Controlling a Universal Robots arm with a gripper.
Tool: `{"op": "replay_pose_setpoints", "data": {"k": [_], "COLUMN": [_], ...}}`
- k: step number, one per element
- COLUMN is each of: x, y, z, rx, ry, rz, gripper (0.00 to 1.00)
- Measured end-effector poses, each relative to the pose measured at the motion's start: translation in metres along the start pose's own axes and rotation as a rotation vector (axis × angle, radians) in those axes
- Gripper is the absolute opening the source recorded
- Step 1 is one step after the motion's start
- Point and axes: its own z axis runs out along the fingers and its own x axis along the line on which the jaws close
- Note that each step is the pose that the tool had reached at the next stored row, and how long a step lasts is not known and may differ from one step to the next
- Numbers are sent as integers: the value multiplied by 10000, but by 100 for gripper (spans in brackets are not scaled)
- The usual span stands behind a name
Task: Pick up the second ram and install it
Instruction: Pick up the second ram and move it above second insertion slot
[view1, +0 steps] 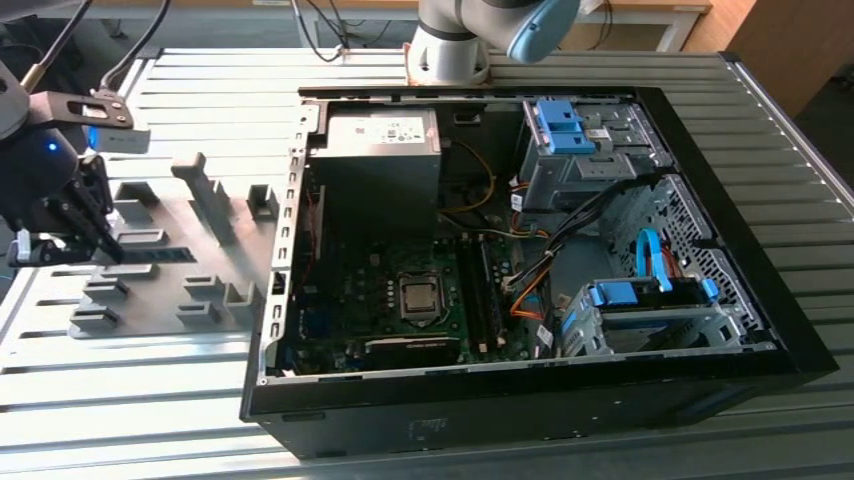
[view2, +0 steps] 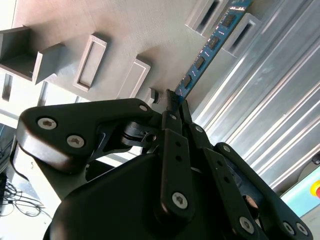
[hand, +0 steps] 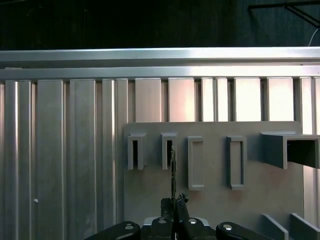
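The pincer (view2: 176, 105) pinches one end of the ram (view2: 207, 50), a blue stick with black chips, which is held in the air above the grey holder (view2: 100, 30). The holder lies on a ribbed metal table (view2: 270, 100), to the exterior view's left of an open case (view1: 534, 400).

We've got the ribbed metal table (view1: 200, 85) in the exterior view, its slats running from nine o'clock to three. At nine o'clock the grey slotted holder (view1: 167, 290) sits flat on those slats. From the centre out to three o'clock the open computer case (view1: 534, 395) lies on its side, just beside the holder.
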Motion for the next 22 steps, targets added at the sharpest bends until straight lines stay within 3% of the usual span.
{"op": "replay_pose_setpoints", "data": {"k": [22], "x": [-1], "y": [-1], "z": [-249], "rx": [0], "ry": [0], "rz": [0], "gripper": [14]}}
